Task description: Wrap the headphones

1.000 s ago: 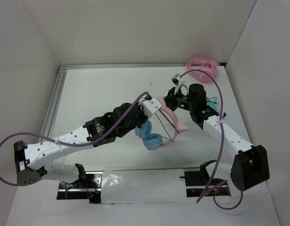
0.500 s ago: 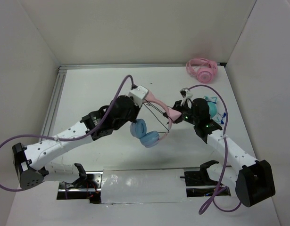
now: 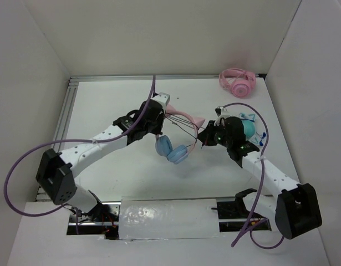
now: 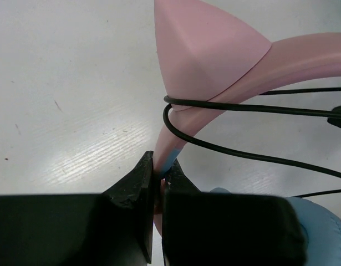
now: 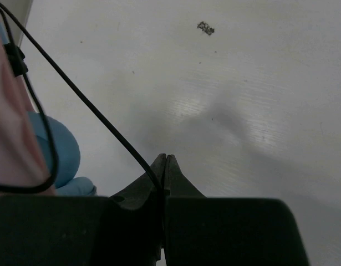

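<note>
the left fingers (image 4: 138, 183) pinch tight on the pink cat-ear plastic headband (image 4: 214, 50) of the headphones (image 3: 176, 151), their light blue round cups (image 4: 320, 227) just beside them, while the right fingers (image 5: 145, 188) clamp the thin black cable (image 4: 242, 107), which, if pulled too taut, could slip out or yank the band free.

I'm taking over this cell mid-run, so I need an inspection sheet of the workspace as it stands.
Surface: white table, with a few small specks.
Job's things: headphones held between both arms, blue ear cups toward the near side.
Clutter: all-pink headphones in the far right corner; teal headphones beside the right arm.
Grippers: left claw shut on the pink headband; right claw shut on the black cable.
Cables: the black cable crosses the headband below a cat ear; purple robot leads loop off both arms.
Surroundings: white walls; nothing else seen.
</note>
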